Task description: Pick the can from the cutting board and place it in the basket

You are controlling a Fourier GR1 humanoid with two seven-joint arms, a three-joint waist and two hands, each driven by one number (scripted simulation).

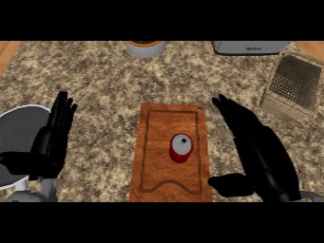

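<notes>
A woven basket is lying on the granite counter [101,80]. Left of the basket, a grey appliance [250,47] and a cup [146,47] (both partly cropped) are sitting along the far edge.

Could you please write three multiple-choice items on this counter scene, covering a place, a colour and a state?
1. Where is the can?
A. on the cutting board
B. in the basket
C. under the basket

2. What colour is the can's side?
A. blue
B. red
C. green

3. How is the right hand?
A. curled round the can
B. open, beside the board
C. resting on the basket

Answers: 1 A, it stands on the board's middle; 2 B, red shows below its grey top; 3 B, its fingers are straight, apart from the can.
</notes>
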